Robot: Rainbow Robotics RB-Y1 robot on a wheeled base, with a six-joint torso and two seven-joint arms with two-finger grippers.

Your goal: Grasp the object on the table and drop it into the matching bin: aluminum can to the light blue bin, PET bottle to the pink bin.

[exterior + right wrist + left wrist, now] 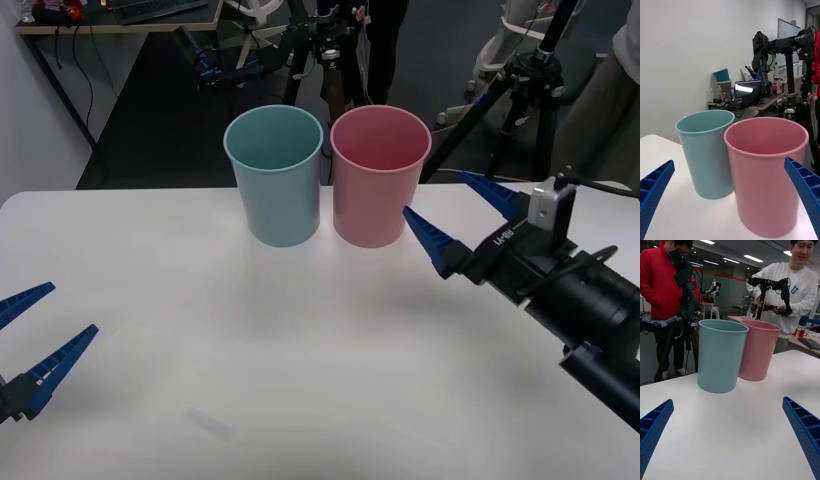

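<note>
Front view: the tall pale teal-blue plastic bin point(274, 175) and the matching pale pink plastic bin point(379, 175) stand side by side, nearly touching, at the far middle of the white bench point(150, 300); the right gripper point(462, 218) hangs just right of the pink bin, blue ribbed fingers spread and empty, while the left gripper point(38, 332) waits at the near left edge, likewise spread and empty. Right wrist view: both bins stand close ahead between the parted fingers point(807, 189). Left wrist view: the bins stand farther off, the teal one nearer; the can's whereabouts cannot be told.

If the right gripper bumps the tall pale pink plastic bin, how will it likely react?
The tall pale pink plastic bin probably tips easily: it is tall and tapers to a narrow base. It looks light, so it may slide on the smooth white table. The open right gripper hovers beside it.
</note>
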